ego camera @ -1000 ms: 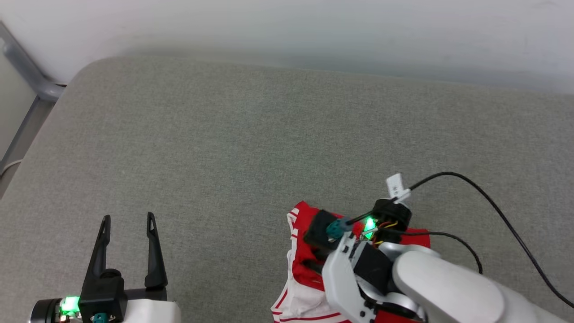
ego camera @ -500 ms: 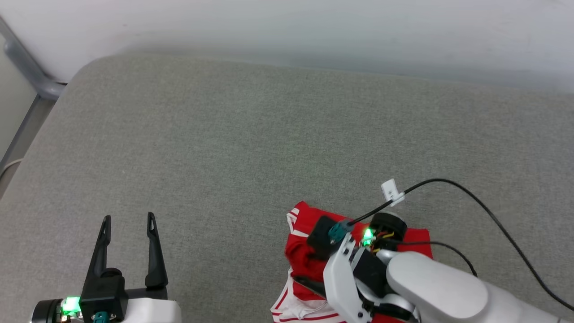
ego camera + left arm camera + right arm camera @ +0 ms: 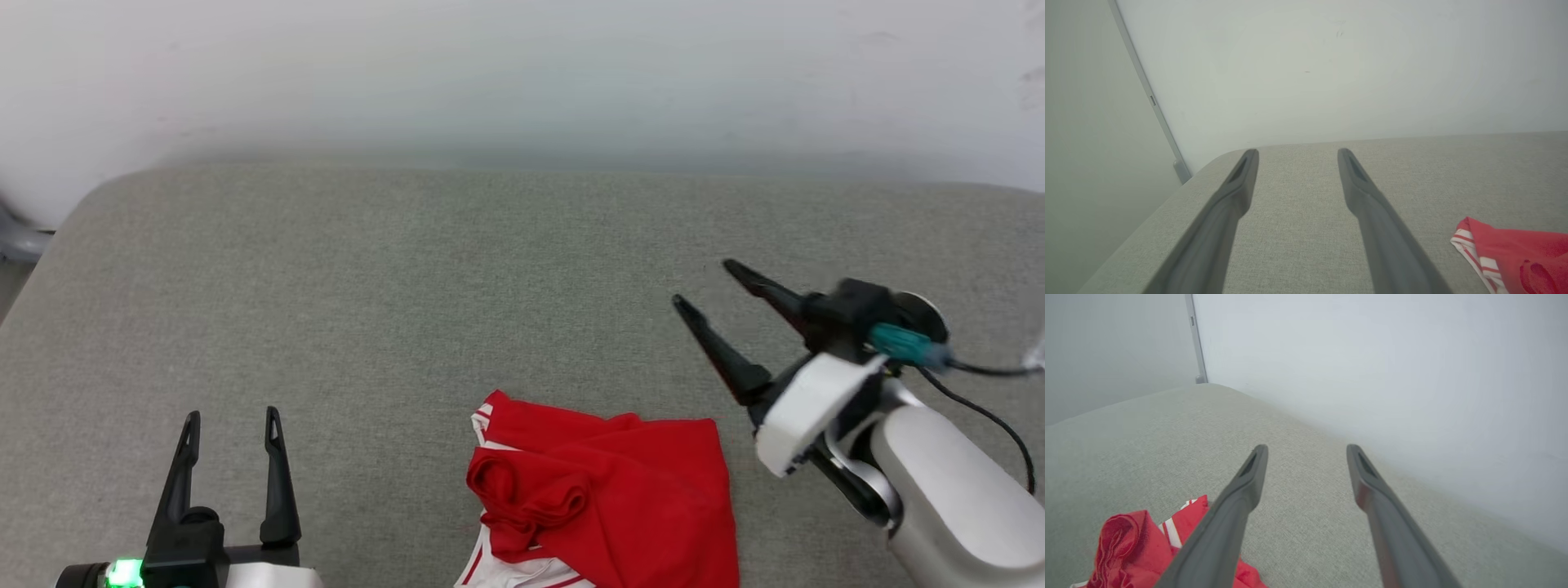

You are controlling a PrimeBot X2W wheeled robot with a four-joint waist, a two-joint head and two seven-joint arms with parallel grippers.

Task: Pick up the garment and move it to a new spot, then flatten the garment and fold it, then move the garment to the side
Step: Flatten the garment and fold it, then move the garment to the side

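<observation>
The garment, red with white striped trim, lies folded in a bundle on the grey cushioned surface at the bottom centre of the head view. Its striped edge shows at the lower right of the left wrist view and it sits at the lower left of the right wrist view. My right gripper hovers open to the right of and above the garment, fingers pointing up-left, holding nothing. My left gripper stands open at the lower left, well apart from the garment; its open fingers frame bare fabric.
A white wall runs along the far edge of the cushioned surface. A grey metal post stands at the far left corner. A black cable trails from my right wrist.
My right gripper has opened, let go of the garment and lifted away up and to the right. The head camera has shifted. The left gripper has stayed put.
</observation>
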